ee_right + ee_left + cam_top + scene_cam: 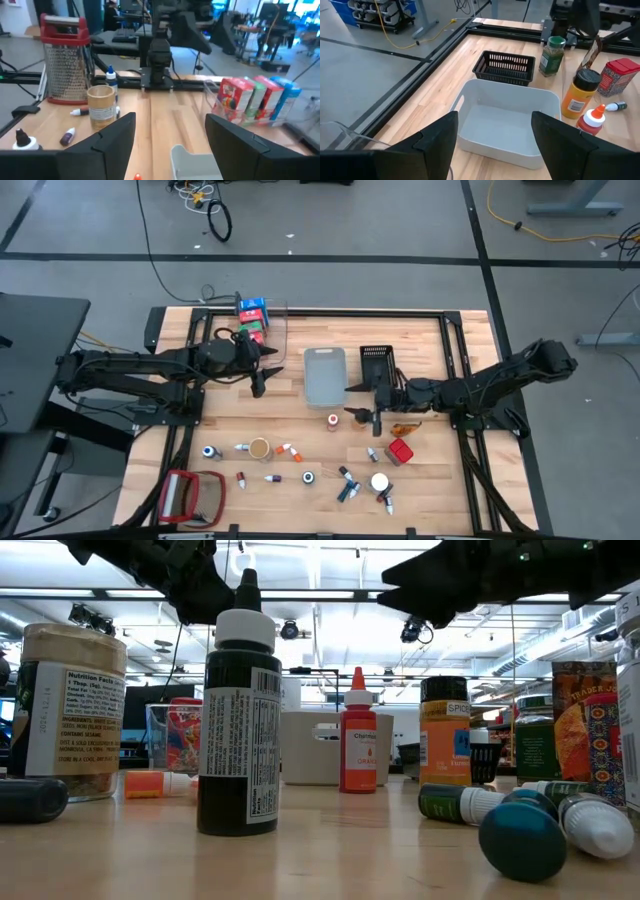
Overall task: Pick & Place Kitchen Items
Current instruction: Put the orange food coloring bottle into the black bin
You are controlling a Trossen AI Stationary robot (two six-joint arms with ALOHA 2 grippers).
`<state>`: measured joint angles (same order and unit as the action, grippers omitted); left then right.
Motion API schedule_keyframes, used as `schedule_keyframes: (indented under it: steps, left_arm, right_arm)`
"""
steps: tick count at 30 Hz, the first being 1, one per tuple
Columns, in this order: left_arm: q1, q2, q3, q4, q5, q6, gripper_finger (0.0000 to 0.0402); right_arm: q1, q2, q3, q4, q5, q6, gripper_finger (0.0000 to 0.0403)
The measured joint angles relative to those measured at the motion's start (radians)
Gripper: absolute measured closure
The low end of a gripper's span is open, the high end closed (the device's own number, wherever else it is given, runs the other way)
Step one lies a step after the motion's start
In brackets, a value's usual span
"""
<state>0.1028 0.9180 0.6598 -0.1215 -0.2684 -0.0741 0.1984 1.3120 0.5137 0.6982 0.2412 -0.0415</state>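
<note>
The kitchen items lie scattered along the near half of the table: small bottles (345, 483), a round jar (259, 448) and a red tin (400, 451). Blue, red and green cartons (252, 318) stand in the clear bin (275, 330) at the far left. My left gripper (268, 378) hangs open above the table just left of the grey bin (324, 375); in its wrist view, the gripper (494, 120) looks onto that bin (505, 125). My right gripper (352, 400) hangs open just right of the grey bin, near an orange-capped bottle (332, 421). Neither holds anything.
A black basket (378, 363) stands right of the grey bin. A green jar (551, 55), an orange spice bottle (577, 95) and a red-capped bottle (592, 120) stand close by. A red-framed grater (185, 495) lies at the near left corner.
</note>
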Motion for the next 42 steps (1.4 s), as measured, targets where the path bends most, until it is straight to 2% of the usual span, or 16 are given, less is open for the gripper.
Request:
schedule_keyframes:
  steps: [6, 12, 18, 26, 31, 36, 42]
  left_arm:
    - [0.0, 0.0, 0.0, 0.009, 0.0, -0.001, 0.0141]
    - [0.0, 0.0, 0.0, 0.007, 0.0, 0.006, 0.0141]
    - [0.0, 0.0, 0.0, -0.004, 0.0, 0.007, 0.0141]
    - [0.0, 0.0, 0.0, -0.003, 0.0, 0.008, 0.0141]
    - [0.0, 0.0, 0.0, -0.002, 0.0, 0.007, 0.014]
    - [0.0, 0.0, 0.0, -0.001, 0.0, 0.008, 0.014]
    - [0.0, 0.0, 0.0, -0.001, 0.0, 0.01, 0.014]
  right_arm:
    - [-0.008, 0.097, 0.092, -0.112, -0.101, 0.047, 0.0167]
    - [-0.009, 0.197, 0.233, -0.391, -0.103, 0.13, 0.0178]
    - [-0.01, 0.237, 0.336, -0.556, -0.101, 0.143, 0.0179]
    - [-0.028, 0.251, 0.341, -0.625, -0.103, 0.242, 0.0179]
    - [-0.033, 0.269, 0.341, -0.624, -0.128, 0.238, 0.0187]
    - [-0.038, 0.31, 0.341, -0.624, -0.134, 0.236, 0.0214]
    - [-0.038, 0.319, 0.341, -0.598, -0.187, 0.154, 0.0257]
